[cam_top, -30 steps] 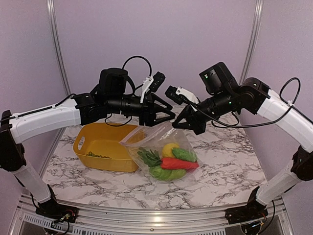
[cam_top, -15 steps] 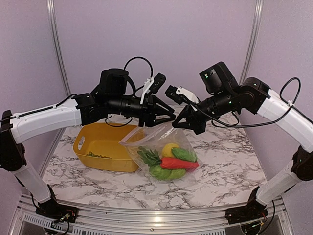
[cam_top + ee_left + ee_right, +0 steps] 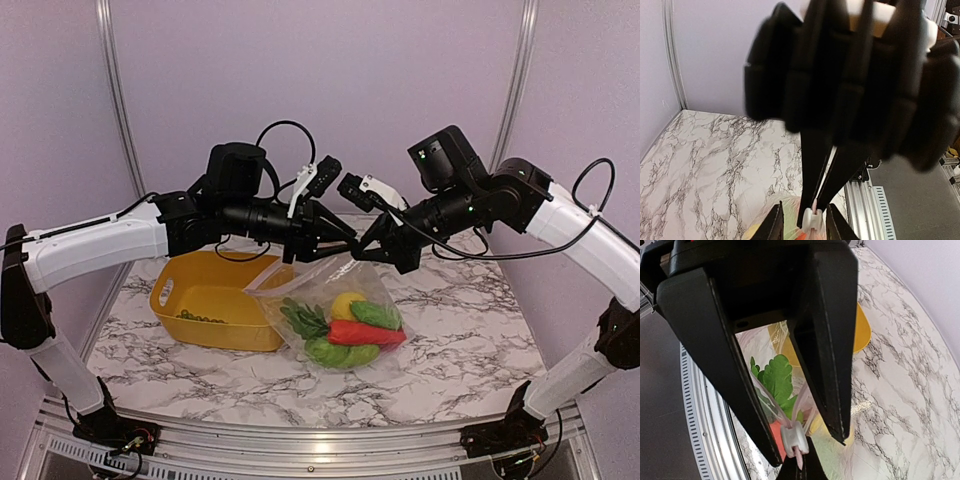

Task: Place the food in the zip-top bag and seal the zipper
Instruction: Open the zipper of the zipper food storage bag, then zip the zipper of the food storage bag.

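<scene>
The food (image 3: 345, 325) is in the bag (image 3: 385, 295), which lies just below both grippers. The left gripper (image 3: 805, 226) is partly open, tips straddling the zipper (image 3: 794, 437), and the right gripper is shut, pinching it far as the wrist views show. So sealing looks like what's left.

- Bright, even, diffuse; faint soft shadows on marble table (image 3: 470, 340)
- Top external sharp
- Left wrist: close foreground badly out of focus
- Pale sheen on zip-top bag (image 3: 372, 285)
</scene>
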Available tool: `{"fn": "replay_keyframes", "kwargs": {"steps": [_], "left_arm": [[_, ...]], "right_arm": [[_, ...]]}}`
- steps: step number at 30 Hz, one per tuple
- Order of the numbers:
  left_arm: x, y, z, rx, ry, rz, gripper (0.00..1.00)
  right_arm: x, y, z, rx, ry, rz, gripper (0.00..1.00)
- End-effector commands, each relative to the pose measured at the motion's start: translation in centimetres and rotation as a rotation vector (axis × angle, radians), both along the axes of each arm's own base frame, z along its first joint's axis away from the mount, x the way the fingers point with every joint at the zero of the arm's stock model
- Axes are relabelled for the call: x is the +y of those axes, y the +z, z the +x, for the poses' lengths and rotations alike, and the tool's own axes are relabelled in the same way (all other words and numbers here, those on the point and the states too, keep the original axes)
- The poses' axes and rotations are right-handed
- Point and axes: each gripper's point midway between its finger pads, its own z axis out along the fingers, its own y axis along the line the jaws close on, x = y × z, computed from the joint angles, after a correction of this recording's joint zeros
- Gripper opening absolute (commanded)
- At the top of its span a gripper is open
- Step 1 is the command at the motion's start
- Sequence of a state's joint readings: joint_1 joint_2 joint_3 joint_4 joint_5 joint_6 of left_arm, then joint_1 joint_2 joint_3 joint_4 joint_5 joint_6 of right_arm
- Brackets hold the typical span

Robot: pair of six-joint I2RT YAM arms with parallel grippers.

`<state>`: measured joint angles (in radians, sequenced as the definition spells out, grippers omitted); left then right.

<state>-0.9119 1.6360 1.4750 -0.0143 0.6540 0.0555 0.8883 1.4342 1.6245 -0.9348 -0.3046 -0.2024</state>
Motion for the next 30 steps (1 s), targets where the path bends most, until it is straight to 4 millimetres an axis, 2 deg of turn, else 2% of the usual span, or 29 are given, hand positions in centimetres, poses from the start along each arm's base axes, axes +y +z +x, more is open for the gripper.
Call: {"fn": "replay_keyframes", "kwargs": {"steps": [1,9,13,24,30], "left_arm": [[0.4,-1.0,-0.5,-0.004,-0.011,0.041,0.27],[0.8,-1.4,-0.3,0.004,0.002,0.057,0.16],[1.3,-1.8,0.0,0.027,0.016,0.061,0.1],[3.1,-3.0,0.8,0.073,0.06,0.071,0.11],[3.7,-3.5,1.1,0.081,0.077,0.082,0.11]], "right_arm": [[0.7,1.2,0.2,-0.018,-0.003,0.039,0.0],[0.8,1.0,0.5,-0.023,-0.003,0.033,0.0],[0.2,1.9,1.6,-0.053,-0.04,0.061,0.0],[-2.7,4.1,4.5,-0.088,-0.144,0.141,0.0],[-3.8,4.2,5.8,-0.099,-0.187,0.14,0.0]]}}
